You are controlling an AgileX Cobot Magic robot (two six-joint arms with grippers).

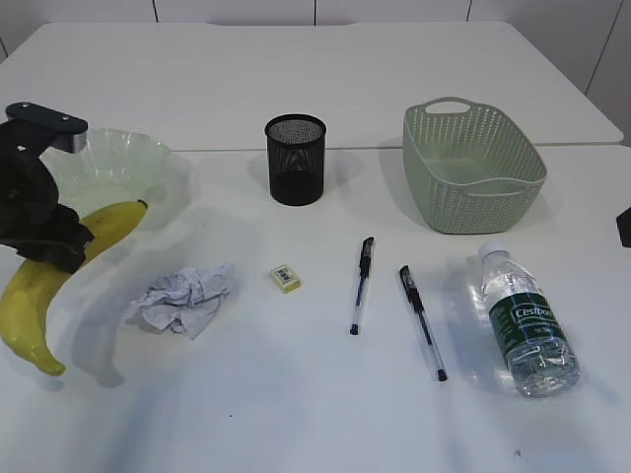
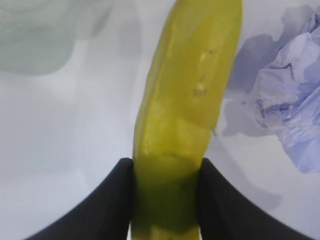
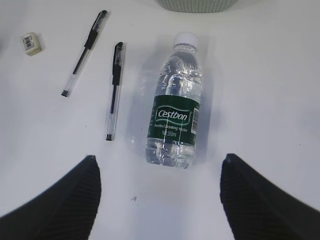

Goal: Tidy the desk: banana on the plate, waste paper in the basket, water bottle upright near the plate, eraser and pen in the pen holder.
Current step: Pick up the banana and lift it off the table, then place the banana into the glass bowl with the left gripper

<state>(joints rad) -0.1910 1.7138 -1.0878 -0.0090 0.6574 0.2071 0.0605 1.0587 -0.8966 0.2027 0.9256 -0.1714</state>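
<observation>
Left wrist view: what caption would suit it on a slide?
Left tool clamped on a yellow banana above the white table, crumpled paper at right.

I count one banana (image 1: pixel 39 296), one plate (image 1: pixel 113 168), one paper wad (image 1: pixel 184 298), one eraser (image 1: pixel 285 278), two pens (image 1: pixel 361 285), one bottle (image 1: pixel 523 320), one basket (image 1: pixel 471 177), one holder (image 1: pixel 295 160).

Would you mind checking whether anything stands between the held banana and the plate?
Nothing visible does. The left gripper holds the banana just in front of the plate, and the paper lies off to the right.
</observation>
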